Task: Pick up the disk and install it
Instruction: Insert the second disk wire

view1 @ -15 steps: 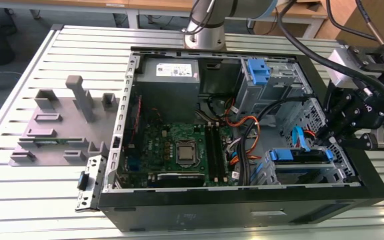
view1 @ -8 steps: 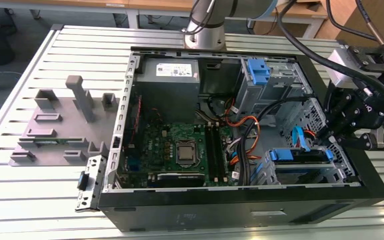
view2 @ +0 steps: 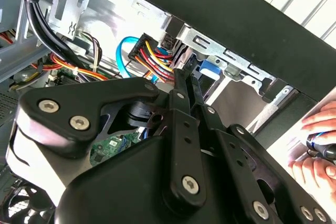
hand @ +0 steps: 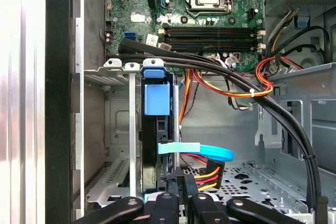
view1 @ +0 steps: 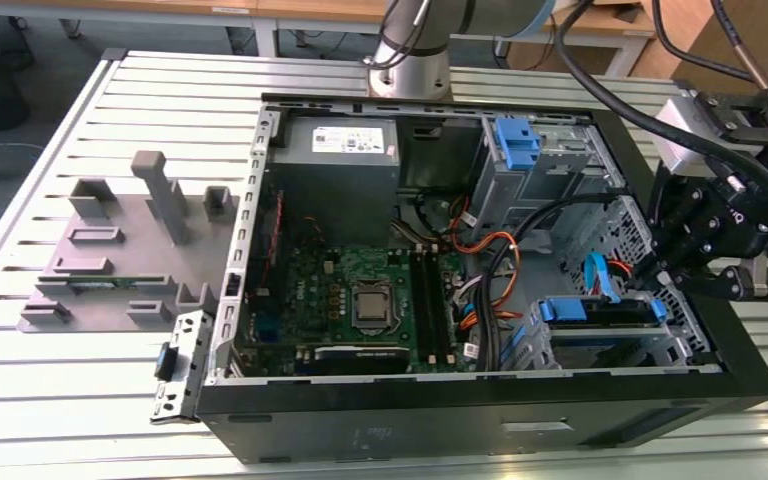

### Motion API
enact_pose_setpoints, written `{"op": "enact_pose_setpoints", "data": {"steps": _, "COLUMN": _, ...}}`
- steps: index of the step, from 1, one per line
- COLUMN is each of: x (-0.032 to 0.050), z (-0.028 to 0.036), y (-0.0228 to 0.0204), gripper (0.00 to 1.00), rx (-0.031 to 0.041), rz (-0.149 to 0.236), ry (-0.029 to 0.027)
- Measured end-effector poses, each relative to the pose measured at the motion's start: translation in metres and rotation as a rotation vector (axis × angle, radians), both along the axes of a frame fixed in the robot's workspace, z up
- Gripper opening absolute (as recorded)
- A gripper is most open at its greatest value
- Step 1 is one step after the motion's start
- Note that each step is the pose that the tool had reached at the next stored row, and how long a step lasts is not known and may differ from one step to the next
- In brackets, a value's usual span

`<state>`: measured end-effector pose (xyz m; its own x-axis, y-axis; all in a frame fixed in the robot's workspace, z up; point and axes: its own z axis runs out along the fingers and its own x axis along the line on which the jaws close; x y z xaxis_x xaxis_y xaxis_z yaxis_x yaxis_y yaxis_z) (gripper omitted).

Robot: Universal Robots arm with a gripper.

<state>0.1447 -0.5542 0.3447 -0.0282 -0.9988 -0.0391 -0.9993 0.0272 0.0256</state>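
Blue plastic marks the spot: the disk [hand: 156, 129] sits on edge in the drive cage [hand: 116, 145], its carrier tab showing just ahead of the claw [hand: 181, 190] in the first wrist view. The claw's fingers are drawn together, tips side by side, right at the disk's near end, where a light-blue flat cable [hand: 197, 150] and a red-yellow wire bundle [hand: 207, 174] crowd in. Room is tight here: cage wall on one flank, black cables [hand: 252, 95] sweeping past the other. In the exterior view the claw [view1: 660, 270] hangs over the case's [view1: 491, 415] rim above the caged disk [view1: 598, 312]. Beyond the fingertips, the motherboard [hand: 210, 9] lies open.
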Motion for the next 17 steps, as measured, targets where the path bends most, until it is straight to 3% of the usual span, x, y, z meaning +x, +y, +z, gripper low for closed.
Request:
{"op": "enact_pose_setpoints", "data": {"steps": 8, "x": -0.0031, "z": -0.0005, "y": -0.0041, "gripper": 0.16, "rx": -0.0001, "rz": 0.008, "ry": -0.0024}}
{"op": "enact_pose_setpoints", "data": {"steps": 13, "x": -0.0038, "z": -0.0033, "y": -0.0058, "gripper": 0.16, "rx": -0.0002, "rz": 0.036, "ry": -0.0103}}
{"op": "enact_pose_setpoints", "data": {"steps": 17, "x": -0.0061, "z": -0.0035, "y": -0.0078, "gripper": 0.16, "rx": 0.0, "rz": 0.047, "ry": -0.0133}}
